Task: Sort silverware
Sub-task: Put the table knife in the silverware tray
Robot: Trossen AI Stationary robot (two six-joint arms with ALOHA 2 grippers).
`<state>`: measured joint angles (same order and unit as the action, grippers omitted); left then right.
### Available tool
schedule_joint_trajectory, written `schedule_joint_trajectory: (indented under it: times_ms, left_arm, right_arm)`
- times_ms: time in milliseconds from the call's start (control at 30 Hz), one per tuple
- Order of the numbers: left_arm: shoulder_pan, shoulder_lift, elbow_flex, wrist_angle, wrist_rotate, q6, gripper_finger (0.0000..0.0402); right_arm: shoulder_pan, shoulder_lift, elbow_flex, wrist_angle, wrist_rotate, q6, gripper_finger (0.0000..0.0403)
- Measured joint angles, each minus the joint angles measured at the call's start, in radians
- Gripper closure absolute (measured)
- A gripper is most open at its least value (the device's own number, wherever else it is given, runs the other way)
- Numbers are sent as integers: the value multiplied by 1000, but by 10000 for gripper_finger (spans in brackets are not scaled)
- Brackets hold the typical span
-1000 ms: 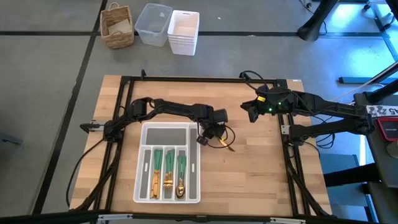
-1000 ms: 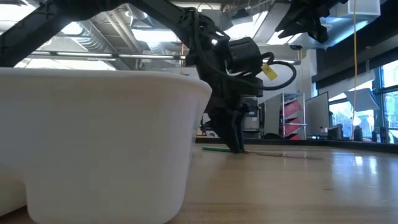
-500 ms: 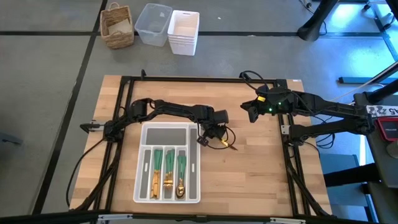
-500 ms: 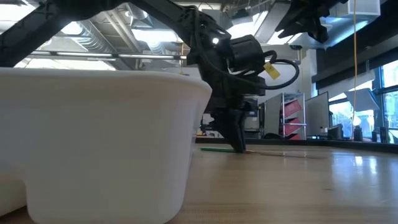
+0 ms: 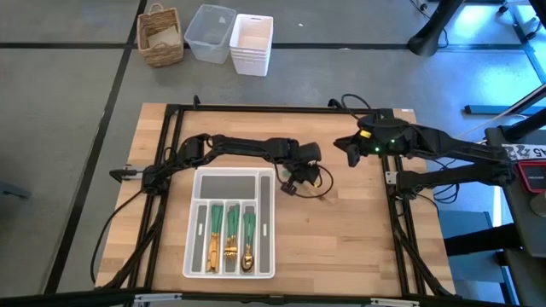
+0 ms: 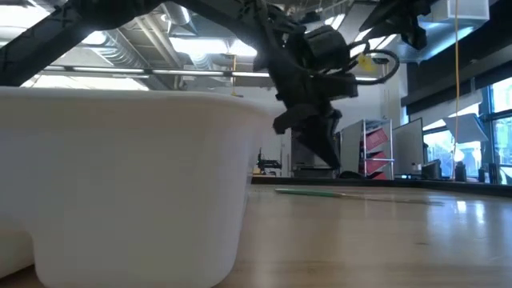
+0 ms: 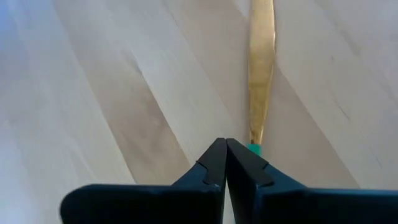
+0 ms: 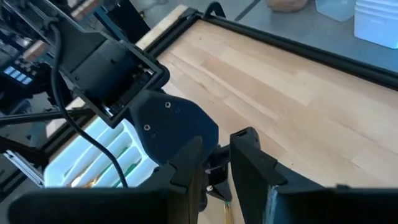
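A white organizer tray (image 5: 229,183) sits on the near left of the table, and its wall (image 6: 120,184) fills the low view's left. Several gold-headed, green-handled pieces of silverware (image 5: 230,234) lie in its long slots. One knife (image 7: 261,68) lies flat on the wood right of the tray, seen as a thin green line (image 6: 336,192) in the low view. My left gripper (image 7: 225,144) is shut and hangs above the knife's handle end (image 7: 255,148), clear of the table (image 6: 320,140). My right gripper (image 8: 217,168) waits open, raised near the far right (image 5: 351,152).
A wicker basket (image 5: 160,34), a clear tub (image 5: 211,32) and a white stacked bin (image 5: 252,43) stand on the floor beyond the table's far edge. Black frame rails (image 5: 256,108) border the table. Bare wood (image 5: 350,239) lies right of the tray.
My left gripper has risen from the table beside the tray and moved a little toward the right and far edges. The knife has stayed flat on the wood below it. My right arm has shifted slightly toward the right.
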<state>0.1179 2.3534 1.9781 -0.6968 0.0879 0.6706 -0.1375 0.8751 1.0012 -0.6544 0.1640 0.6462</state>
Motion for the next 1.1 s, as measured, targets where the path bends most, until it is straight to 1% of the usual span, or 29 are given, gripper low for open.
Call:
schedule_joint_trajectory:
  times_ms: [133,367,467,567,667,767,900,1100]
  left_arm:
    - [4,0,26,-2,3,-16,398]
    - [7,-1,24,-11,16,-13,390]
    - [6,1,24,-20,41,-18,374]
    - [6,20,24,-20,66,-23,346]
    - [5,47,23,-19,66,-34,316]
    - [3,63,23,-18,66,-22,297]
    - [2,76,23,-21,66,8,291]
    - [2,76,23,-21,66,10,291]
  right_arm:
    - [0,-36,0,0,0,0,320]
    - [0,-79,0,0,0,0,320]
    - [0,-83,0,0,0,0,320]
    - [0,-82,0,-1,0,0,320]
    - [0,-80,0,-1,0,-1,320]
    - [0,-78,0,-1,0,-1,320]
    - [0,-80,0,0,0,-1,320]
    - [0,-81,0,2,0,-1,320]
